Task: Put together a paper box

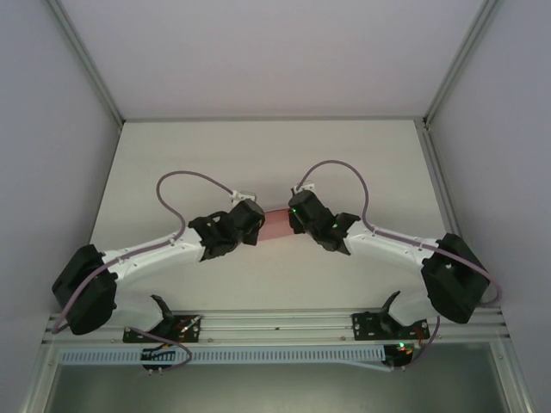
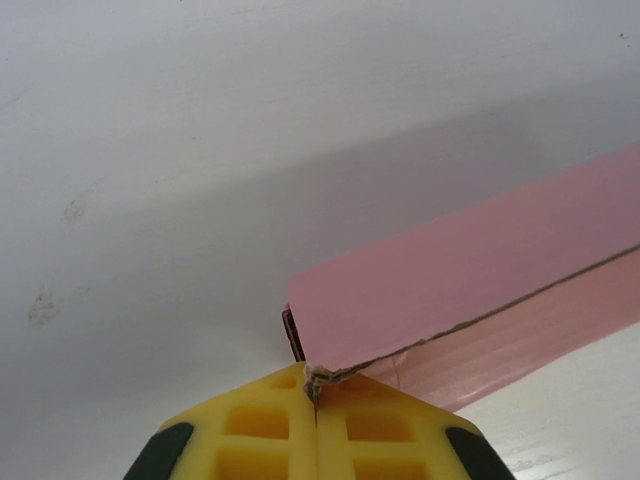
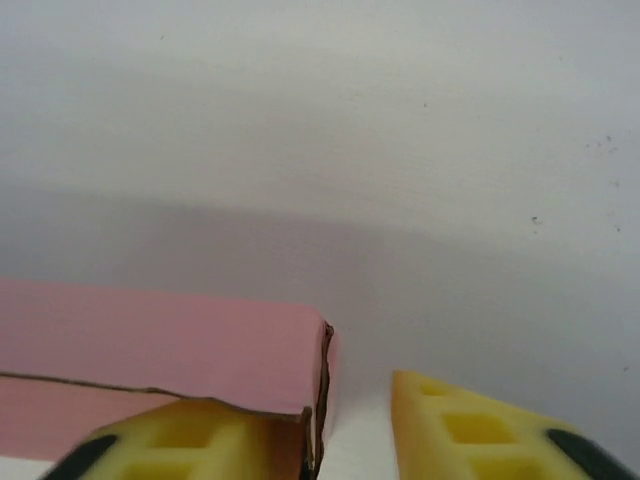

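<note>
The paper box (image 2: 470, 270) is plain pink, brown at its cut edges; fingers (image 3: 460, 425) yellow; bench (image 1: 258, 155) white.

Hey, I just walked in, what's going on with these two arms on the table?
Both arms reach toward the middle of the table, one at each end of a pink paper box. The left gripper is shut on one corner of the box, pinching the card edge. The right gripper is open at the other end, with that corner of the box in the gap next to one finger and not clamped. The box looks folded into a long shape, not a flat sheet.
</note>
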Robot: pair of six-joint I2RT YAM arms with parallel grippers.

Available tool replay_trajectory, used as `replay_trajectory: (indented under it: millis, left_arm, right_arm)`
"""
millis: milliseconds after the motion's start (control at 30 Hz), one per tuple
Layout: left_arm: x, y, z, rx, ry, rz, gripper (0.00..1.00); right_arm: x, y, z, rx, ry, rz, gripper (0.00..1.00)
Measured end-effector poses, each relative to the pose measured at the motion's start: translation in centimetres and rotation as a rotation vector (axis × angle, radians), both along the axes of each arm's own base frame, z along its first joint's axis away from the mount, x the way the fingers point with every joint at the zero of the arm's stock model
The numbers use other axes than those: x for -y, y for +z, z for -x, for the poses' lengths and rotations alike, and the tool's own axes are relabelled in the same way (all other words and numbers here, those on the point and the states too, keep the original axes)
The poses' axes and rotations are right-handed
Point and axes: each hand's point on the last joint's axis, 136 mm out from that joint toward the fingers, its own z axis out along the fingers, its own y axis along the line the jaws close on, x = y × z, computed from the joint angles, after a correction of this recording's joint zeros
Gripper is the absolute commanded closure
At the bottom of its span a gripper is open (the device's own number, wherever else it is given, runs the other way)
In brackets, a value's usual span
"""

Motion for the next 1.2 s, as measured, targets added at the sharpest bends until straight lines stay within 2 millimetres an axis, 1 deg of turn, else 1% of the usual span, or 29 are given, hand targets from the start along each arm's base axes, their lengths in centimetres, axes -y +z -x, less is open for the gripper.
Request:
replay_trajectory:
  millis: [33,133,200,300,367,433,500,600,667,700,733,800,833,900,967,1033,1067,1133,1167,1200]
  left_arm:
    - [0.1,0.0,-0.1,0.003,-0.001,0.003,1.0]
    - [0.3,0.0,-0.2,0.008,0.0,0.006,1.0]
    - [0.3,0.0,-0.2,0.008,0.0,0.006,1.0]
    - [0.3,0.0,-0.2,0.01,0.001,0.004,1.0]
    - [0.3,0.0,-0.2,0.011,0.001,0.004,1.0]
    - [0.3,0.0,-0.2,0.012,0.001,0.003,1.0]
    - [0.3,0.0,-0.2,0.013,0.001,0.003,1.0]
    - [0.3,0.1,-0.2,0.015,-0.005,-0.001,1.0]
    - [0.3,0.2,-0.1,0.017,-0.015,-0.006,1.0]
    - [0.3,0.2,-0.1,0.017,-0.021,-0.007,0.98]
    - [0.3,0.2,0.0,0.016,-0.028,-0.009,0.93]
    - [0.3,0.3,0.3,0.009,-0.043,-0.012,0.8]
    - [0.3,0.3,0.5,0.002,-0.056,-0.014,0.72]
    - [0.1,0.4,1.1,-0.01,-0.085,-0.026,0.62]
    - [-0.1,0.7,1.5,-0.015,-0.105,-0.03,0.5]
    - [-0.2,1.2,1.9,-0.021,-0.128,-0.028,0.33]
    - [-0.1,1.5,2.1,-0.023,-0.141,-0.024,0.26]
    - [0.1,2.5,2.3,-0.022,-0.163,-0.003,0.05]
    - [0.2,3.0,2.3,-0.021,-0.169,0.01,0.0]
    - [0.3,3.5,2.3,-0.025,-0.171,0.033,0.0]
  right_arm:
    - [-0.1,0.2,0.4,-0.01,0.013,-0.01,0.21]
    - [-0.4,1.5,1.1,-0.021,0.043,-0.057,0.15]
    - [-0.3,2.7,1.0,-0.018,0.045,-0.101,0.15]
    - [0.2,4.6,0.0,-0.009,0.015,-0.173,0.15]
    - [0.7,5.1,-0.7,-0.013,-0.011,-0.201,0.18]
    - [1.4,5.0,-1.4,-0.026,-0.05,-0.215,0.24]
    - [2.0,4.2,-2.0,-0.057,-0.092,-0.221,0.31]
    - [2.5,2.3,-2.5,-0.119,-0.126,-0.208,0.37]
    - [2.5,0.9,-2.4,-0.164,-0.136,-0.193,0.41]
    - [2.5,0.3,-2.3,-0.185,-0.138,-0.191,0.44]
    - [2.4,-0.2,-2.1,-0.201,-0.14,-0.191,0.47]
    - [2.2,-0.4,-2.0,-0.212,-0.149,-0.216,0.51]
    - [2.1,-0.5,-2.0,-0.213,-0.152,-0.228,0.51]
    - [1.9,-0.6,-2.0,-0.213,-0.158,-0.256,0.51]
    - [1.9,-0.6,-2.0,-0.211,-0.166,-0.28,0.52]
    - [1.8,-0.6,-1.9,-0.211,-0.171,-0.294,0.52]
    - [1.8,-0.6,-1.9,-0.211,-0.171,-0.296,0.52]
    - [1.8,-0.7,-1.9,-0.209,-0.171,-0.299,0.52]
    - [1.8,-0.7,-1.9,-0.209,-0.17,-0.299,0.52]
    - [1.8,-0.7,-1.9,-0.208,-0.17,-0.3,0.53]
